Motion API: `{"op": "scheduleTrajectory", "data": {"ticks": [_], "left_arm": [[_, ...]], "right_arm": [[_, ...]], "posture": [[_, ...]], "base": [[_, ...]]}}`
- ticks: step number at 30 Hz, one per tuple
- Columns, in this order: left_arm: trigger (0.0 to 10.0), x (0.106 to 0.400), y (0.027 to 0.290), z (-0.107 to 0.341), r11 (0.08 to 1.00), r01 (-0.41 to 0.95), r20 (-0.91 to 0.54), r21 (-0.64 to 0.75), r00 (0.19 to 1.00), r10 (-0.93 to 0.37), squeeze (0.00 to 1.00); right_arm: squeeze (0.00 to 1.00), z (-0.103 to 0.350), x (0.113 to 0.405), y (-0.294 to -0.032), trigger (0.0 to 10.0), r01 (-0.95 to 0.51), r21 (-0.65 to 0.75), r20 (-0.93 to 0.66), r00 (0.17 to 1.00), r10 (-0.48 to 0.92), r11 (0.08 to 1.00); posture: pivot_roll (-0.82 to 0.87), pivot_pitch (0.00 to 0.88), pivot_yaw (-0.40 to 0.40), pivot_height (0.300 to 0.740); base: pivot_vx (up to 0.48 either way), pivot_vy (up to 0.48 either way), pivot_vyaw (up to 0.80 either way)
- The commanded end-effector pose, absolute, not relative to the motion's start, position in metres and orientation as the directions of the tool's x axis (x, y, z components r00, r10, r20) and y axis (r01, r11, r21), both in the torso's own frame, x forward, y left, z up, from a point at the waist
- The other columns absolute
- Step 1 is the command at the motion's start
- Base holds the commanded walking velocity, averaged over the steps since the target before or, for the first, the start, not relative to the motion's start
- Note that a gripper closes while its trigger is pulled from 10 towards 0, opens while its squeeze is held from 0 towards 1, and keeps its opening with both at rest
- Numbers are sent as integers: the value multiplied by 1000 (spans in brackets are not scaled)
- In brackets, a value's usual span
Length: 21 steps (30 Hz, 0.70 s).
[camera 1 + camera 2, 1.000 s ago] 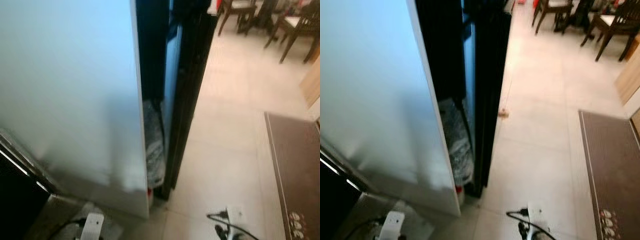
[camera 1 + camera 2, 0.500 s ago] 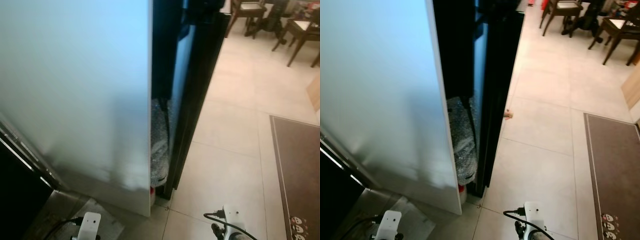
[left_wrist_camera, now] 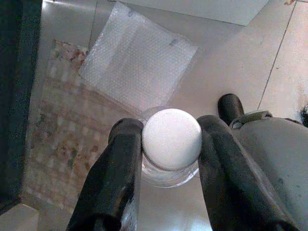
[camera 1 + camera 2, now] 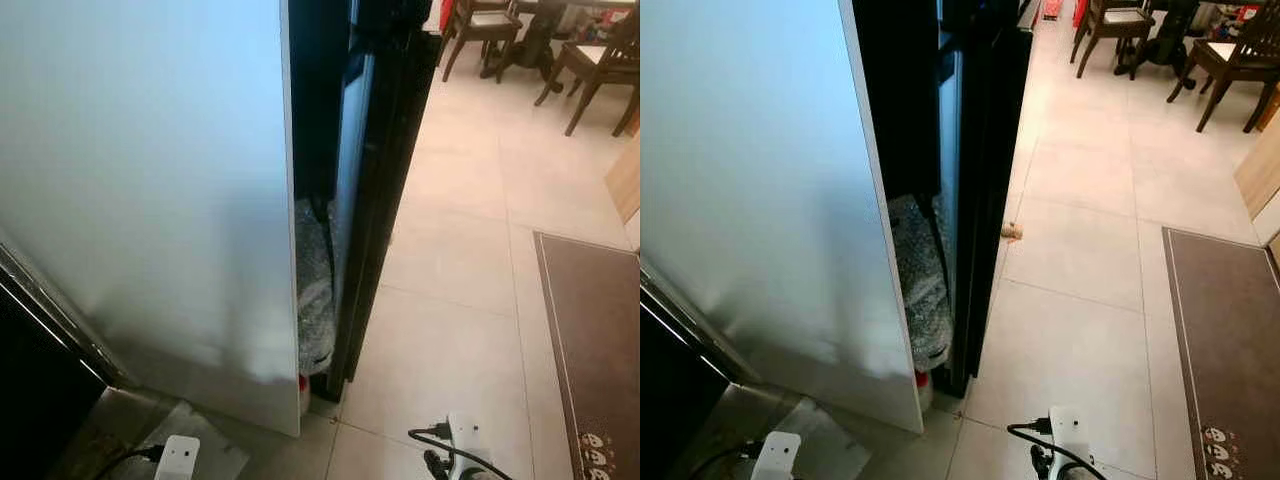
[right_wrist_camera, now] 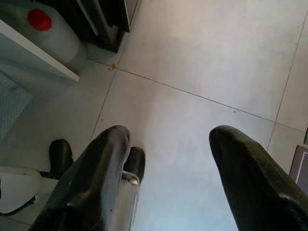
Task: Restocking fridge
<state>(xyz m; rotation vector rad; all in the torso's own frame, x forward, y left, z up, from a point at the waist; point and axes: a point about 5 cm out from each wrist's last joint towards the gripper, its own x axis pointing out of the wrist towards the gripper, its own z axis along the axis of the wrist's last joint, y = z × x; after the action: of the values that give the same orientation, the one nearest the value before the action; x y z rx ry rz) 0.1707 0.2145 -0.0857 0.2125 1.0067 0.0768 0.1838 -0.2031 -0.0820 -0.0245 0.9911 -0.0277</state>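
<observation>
Left gripper (image 3: 171, 144) grasps a clear bottle (image 3: 171, 166) with white round cap; right gripper (image 5: 168, 159) spread wide

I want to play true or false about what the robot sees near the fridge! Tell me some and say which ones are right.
1. The left pincer holds a clear bottle with a white round cap. True.
2. The right pincer holds a red apple. False: it is open and holds nothing.
3. A dark brown mat lies on the pale tiled floor. True.
4. The wooden chairs stand right beside the robot's feet. False: they stand far off across the floor.
</observation>
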Motion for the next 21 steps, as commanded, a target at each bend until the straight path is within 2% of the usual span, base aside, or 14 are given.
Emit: {"op": "scheduleTrajectory", "data": {"ticks": [1, 16, 21], "left_arm": [[10000, 168, 218, -86, 976, 30, -832, 214, 528, 167, 0], [10000, 171, 214, -85, 977, 35, -828, 209, 539, 157, 0], [10000, 171, 215, -85, 973, 45, -827, 224, 538, 165, 0]], "right_arm": [[0, -83, 183, -203, 10000, 17, -31, -839, 542, -35, 999], [0, -83, 183, -203, 10000, 15, -30, -840, 542, -33, 999], [0, -83, 183, -203, 10000, 15, -30, -840, 542, -33, 999]], "posture": [[-72, 17, -1, 740], [-74, 21, -1, 740], [-73, 21, -2, 740]], "base": [[285, 0, 0], [288, 0, 0], [0, 0, 0]]}}
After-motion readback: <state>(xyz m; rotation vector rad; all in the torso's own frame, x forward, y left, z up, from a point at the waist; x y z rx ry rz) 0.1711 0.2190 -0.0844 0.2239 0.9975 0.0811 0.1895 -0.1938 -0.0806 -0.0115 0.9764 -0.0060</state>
